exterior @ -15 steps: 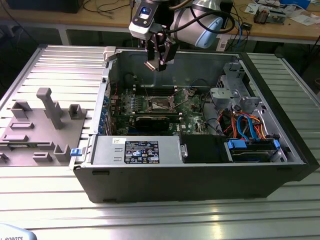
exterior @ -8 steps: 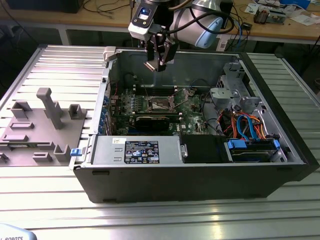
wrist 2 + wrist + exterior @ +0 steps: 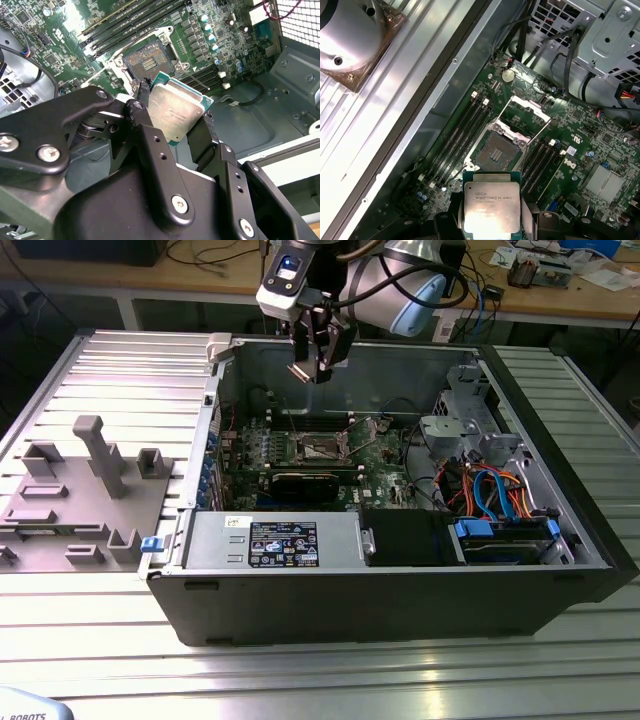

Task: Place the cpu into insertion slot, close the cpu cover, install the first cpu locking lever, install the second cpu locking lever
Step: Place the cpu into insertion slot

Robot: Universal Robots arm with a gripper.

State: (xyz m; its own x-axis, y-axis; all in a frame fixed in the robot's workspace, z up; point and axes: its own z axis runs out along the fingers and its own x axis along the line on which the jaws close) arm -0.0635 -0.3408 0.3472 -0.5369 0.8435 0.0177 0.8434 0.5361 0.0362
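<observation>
The gripper (image 3: 176,105) hung over the open computer case (image 3: 560,585), above the rear part of the motherboard (image 3: 600,142) and near the case's far wall. Its jaws were closed partway onto the cpu (image 3: 491,207). The two black fingers (image 3: 142,120) pinched opposite edges of the chip, so the flat silvery lid and the green border were uncovered. An edge grip of this kind probably kept the contact face untouched and let the chip go down flat.

The cpu was clear of the board and touched nothing but the fingers. In both wrist views it lay nearly parallel to the motherboard, just short of the insertion slot (image 3: 496,152) and not yet over it. The slot was bare, with its grid of contacts exposed. It sat near the middle of the board between two banks of memory slots (image 3: 470,132).

The cpu cover (image 3: 529,111) was swung back from the slot on the side nearer the drive cage (image 3: 600,45), with its open frame tilted away. This left the slot open from above. No part of the task looked complete: the chip was not seated and the cover was not shut.
</observation>
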